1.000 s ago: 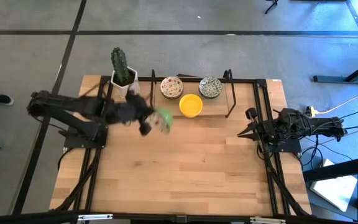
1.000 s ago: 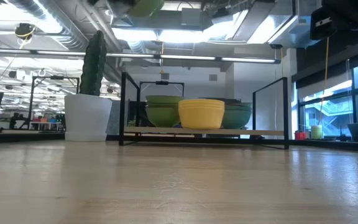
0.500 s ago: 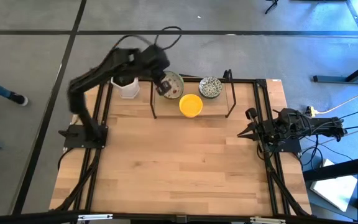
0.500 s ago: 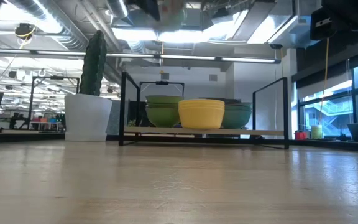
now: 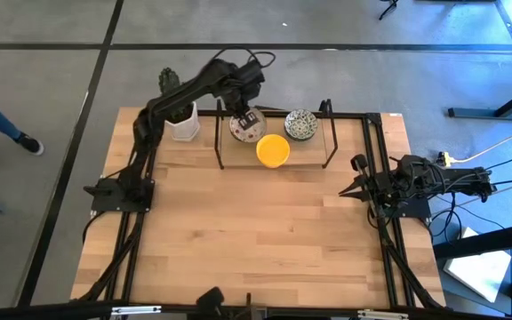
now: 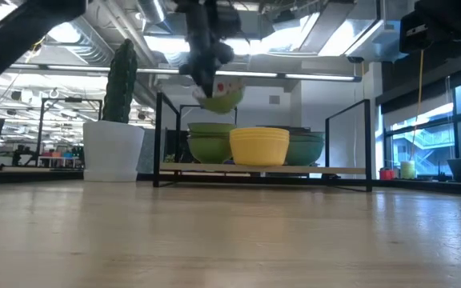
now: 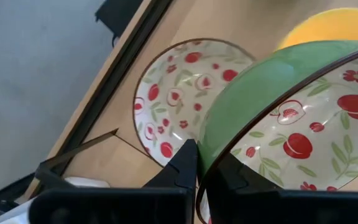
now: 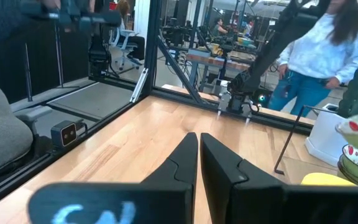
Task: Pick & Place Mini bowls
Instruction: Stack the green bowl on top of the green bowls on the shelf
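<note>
My left gripper (image 5: 248,119) is shut on a mini bowl (image 7: 272,81), green outside and white with red fruit inside. It hangs over a red-patterned mini bowl (image 5: 241,130) that rests on the low black-framed rack (image 5: 330,142) at the table's far edge. A yellow mini bowl (image 5: 273,150) and a green-grey patterned one (image 5: 300,124) stand in the same rack. In the low view the held bowl (image 6: 221,99) hangs above the rack's bowls. My right gripper (image 5: 356,183) waits shut at the table's right side. My left gripper pinches the bowl's rim (image 7: 207,155), one finger (image 7: 184,163) on the green outer wall and the other (image 7: 230,177) on the patterned inside. The fingers come steeply from above. The bowl hangs tilted, clear of the red-patterned bowl (image 7: 179,93) beneath it.
A white pot with a green cactus (image 5: 176,111) stands just left of the rack. The rack's black uprights (image 6: 158,140) rise around the bowls. The wooden tabletop (image 5: 256,231) spreads toward the near edge. A person (image 8: 319,50) stands beyond the table.
My left gripper has swung with the bowl from beside the cactus pot toward the table's far edge and right, ending over the rack's left bowl. It has tipped from a slant to pointing steeply down. The bowl has stayed in the hold.
</note>
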Robot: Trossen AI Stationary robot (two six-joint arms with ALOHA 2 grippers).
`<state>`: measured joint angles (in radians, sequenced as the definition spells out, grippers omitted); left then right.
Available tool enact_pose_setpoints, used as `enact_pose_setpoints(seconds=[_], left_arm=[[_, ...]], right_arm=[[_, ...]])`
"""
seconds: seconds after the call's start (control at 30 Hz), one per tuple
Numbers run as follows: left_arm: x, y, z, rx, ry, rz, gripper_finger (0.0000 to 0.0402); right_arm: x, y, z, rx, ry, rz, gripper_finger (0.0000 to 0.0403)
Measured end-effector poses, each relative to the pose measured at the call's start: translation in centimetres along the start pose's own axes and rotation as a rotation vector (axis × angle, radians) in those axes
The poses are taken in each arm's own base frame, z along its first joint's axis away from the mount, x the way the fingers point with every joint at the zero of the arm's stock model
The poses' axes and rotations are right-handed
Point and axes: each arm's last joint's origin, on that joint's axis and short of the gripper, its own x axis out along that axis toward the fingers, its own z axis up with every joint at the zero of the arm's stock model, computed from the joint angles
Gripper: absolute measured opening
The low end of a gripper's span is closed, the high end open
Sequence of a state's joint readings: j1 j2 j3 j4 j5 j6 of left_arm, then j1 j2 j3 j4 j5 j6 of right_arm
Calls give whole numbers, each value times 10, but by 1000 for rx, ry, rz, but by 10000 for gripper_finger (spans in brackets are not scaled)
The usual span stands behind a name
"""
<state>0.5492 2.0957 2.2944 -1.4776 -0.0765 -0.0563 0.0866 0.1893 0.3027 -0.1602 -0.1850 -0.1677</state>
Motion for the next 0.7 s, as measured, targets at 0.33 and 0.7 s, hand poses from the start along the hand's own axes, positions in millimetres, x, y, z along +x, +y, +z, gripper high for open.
enact_pose_setpoints(seconds=[0.33,0.7], left_arm=[[32,7,6,-32,87,16,8],[46,15,10,-55,107,70,8]], right_arm=[[0,0,0,-1,-2,-1,22],[0,0,0,1,-2,0,22]])
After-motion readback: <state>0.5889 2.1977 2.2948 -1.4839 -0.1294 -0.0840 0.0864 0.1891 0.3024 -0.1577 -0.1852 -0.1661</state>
